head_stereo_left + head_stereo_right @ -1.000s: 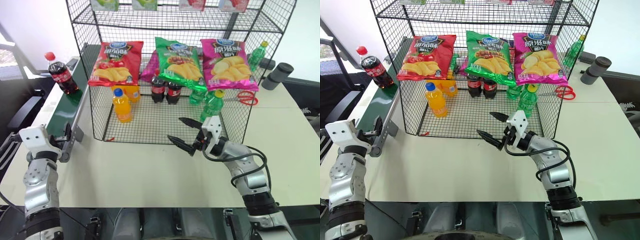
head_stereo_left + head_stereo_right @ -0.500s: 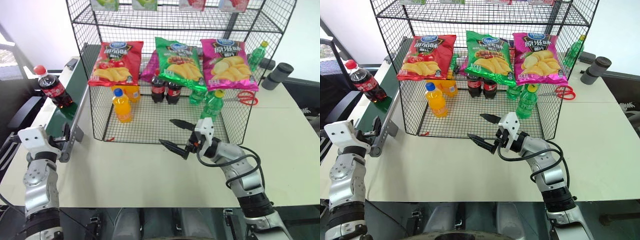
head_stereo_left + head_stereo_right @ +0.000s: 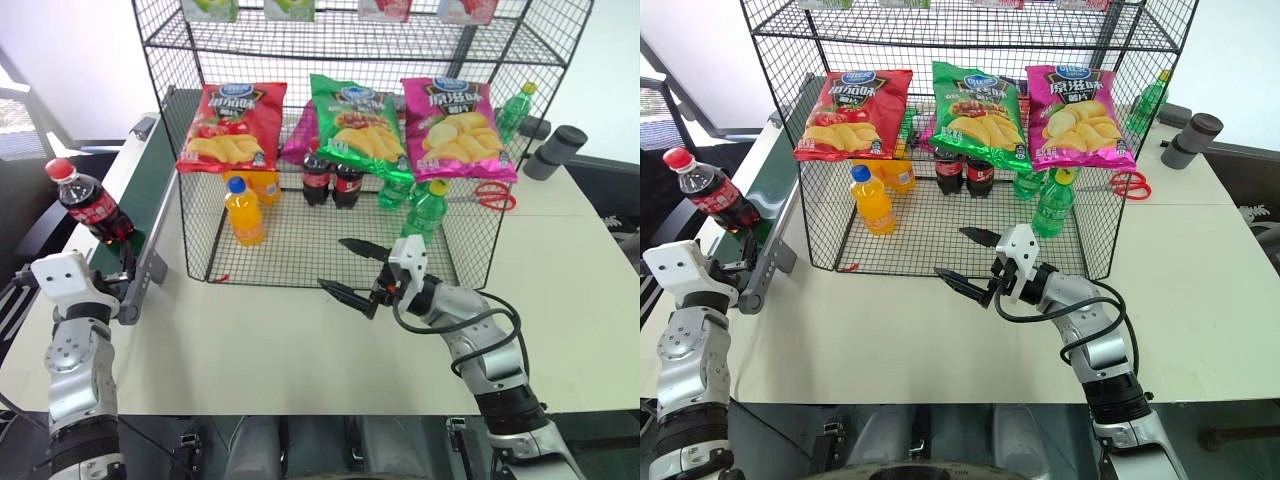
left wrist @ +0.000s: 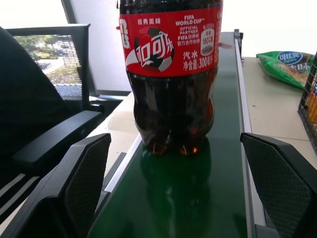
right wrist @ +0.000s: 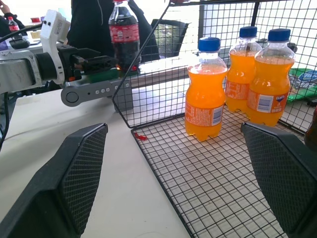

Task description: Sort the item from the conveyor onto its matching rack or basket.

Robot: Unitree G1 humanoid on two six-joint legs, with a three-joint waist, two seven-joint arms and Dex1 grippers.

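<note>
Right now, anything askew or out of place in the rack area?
A pair of red-handled scissors lies on the table just to the right of the black wire rack. The cola bottle stands upright on the conveyor; nothing is spilled.

The clear glossy plastic cola bottle [image 4: 171, 74] wears a shiny red label and mirrors in the smooth dark green belt [image 4: 198, 198]. The black wire-grid rack [image 3: 940, 240] looks matt-coated metal; the pale tabletop [image 3: 280, 340] is smooth, matt.

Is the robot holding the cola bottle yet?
No. Both grippers are open and empty. The cola bottle stands on the conveyor, just ahead of the left gripper.
</note>
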